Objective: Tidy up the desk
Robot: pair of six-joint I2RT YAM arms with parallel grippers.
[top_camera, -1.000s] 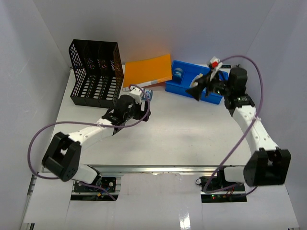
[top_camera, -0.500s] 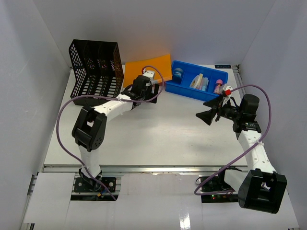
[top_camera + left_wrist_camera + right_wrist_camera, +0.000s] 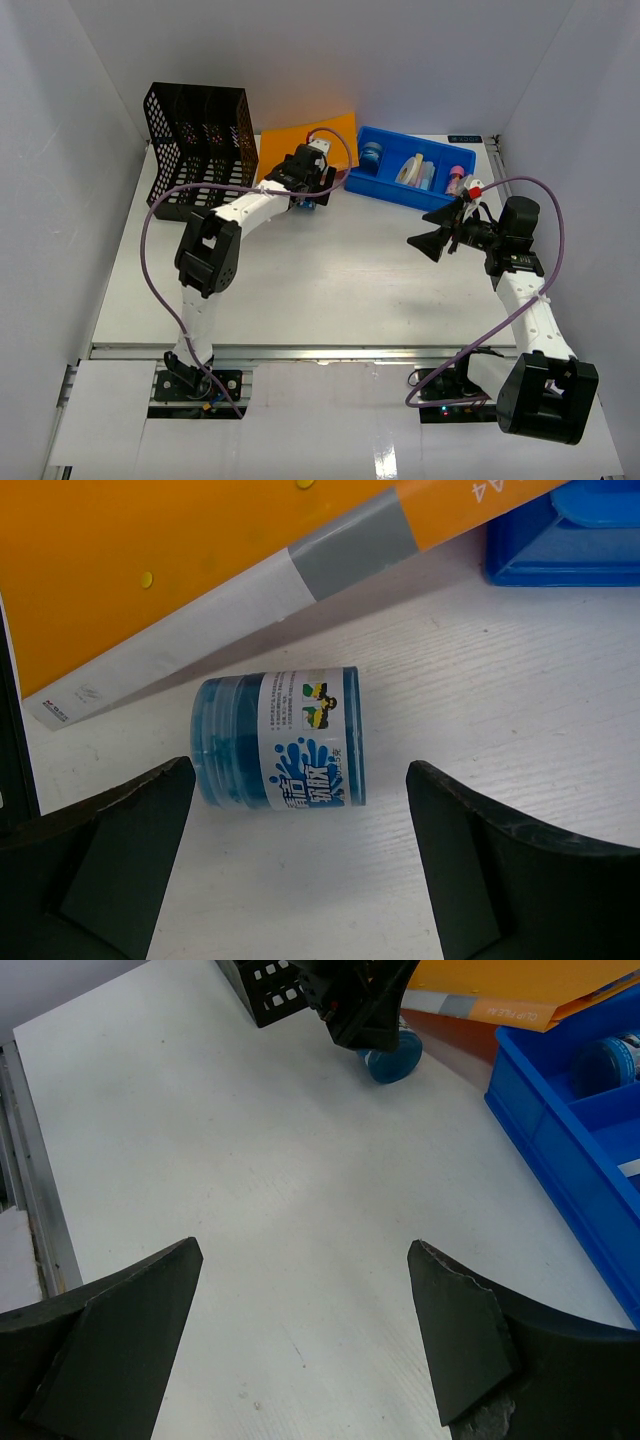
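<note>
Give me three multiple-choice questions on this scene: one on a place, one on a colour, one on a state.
1. The small blue cylindrical jar lies: A in the black mesh rack; B on the white desk beside the orange folder; C on the aluminium rail.
2. The compartmented plastic tray is: A red; B blue; C green.
3. The left gripper is: A open; B shut on the jar; C out of view.
B: bare desk under it. B: blue walls. A: fingers apart, off the jar.

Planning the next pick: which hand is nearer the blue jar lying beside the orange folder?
Left. The left hand hangs open right over the blue jar, fingers on either side, not touching. The right hand is open over bare desk, far off near the blue tray.
</note>
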